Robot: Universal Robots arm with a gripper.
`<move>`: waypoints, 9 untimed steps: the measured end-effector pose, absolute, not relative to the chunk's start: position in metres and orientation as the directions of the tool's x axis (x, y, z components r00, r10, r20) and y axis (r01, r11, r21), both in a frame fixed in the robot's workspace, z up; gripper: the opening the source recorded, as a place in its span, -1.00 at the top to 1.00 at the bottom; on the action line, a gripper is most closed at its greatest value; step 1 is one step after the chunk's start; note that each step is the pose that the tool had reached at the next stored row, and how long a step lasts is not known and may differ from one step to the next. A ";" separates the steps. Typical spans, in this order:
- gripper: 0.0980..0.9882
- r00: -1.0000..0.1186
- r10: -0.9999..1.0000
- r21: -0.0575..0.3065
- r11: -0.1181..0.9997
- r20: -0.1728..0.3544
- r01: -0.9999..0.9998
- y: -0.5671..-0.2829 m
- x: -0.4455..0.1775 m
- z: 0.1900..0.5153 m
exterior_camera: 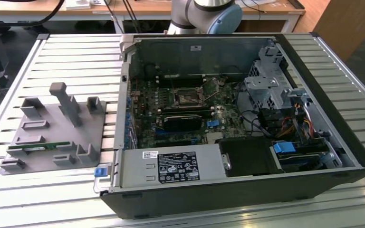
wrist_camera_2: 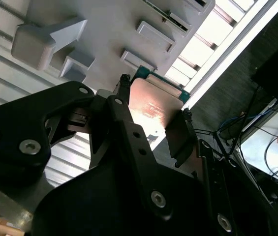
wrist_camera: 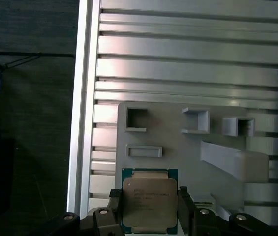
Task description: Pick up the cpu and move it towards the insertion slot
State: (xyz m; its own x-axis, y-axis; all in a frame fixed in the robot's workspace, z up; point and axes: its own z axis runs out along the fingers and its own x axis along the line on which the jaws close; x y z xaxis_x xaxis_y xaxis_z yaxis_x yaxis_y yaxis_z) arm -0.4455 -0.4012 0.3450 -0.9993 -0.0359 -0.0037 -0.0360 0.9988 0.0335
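Note:
The cpu (wrist_camera: 148,201), a flat square chip with a silver top and a thin green rim, sits between two black fingers (wrist_camera: 185,209) of my gripper (wrist_camera: 149,210), which is shut on its two opposite edges. It hangs to the left of a grey holder block (wrist_camera: 178,142) in the exterior view. In the second wrist view the cpu (wrist_camera_2: 153,101) shows its shiny face between the same fingers of the gripper (wrist_camera_2: 153,112). The insertion slot (exterior_camera: 187,97), a square silvery frame with a dark centre, lies on the green board inside the open computer case (exterior_camera: 334,118).
The grey holder block (exterior_camera: 49,133) stands on the slatted metal table (exterior_camera: 74,52) at the exterior view's left and carries a green memory stick (exterior_camera: 40,147). The case walls, a drive cage (exterior_camera: 268,90) and cables surround the board. The arm's base (exterior_camera: 205,12) is behind the case.

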 end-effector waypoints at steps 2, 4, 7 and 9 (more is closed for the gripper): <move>0.01 -0.999 -0.036 0.034 0.999 -0.004 -0.036 -0.401 -0.446 0.348; 0.01 -0.999 -0.036 0.034 0.999 -0.004 -0.036 -0.401 -0.446 0.352; 0.01 -0.999 -0.036 0.034 0.999 -0.004 -0.036 -0.401 -0.446 0.360; 0.01 -0.999 -0.036 0.034 0.999 -0.004 -0.036 -0.401 -0.446 0.364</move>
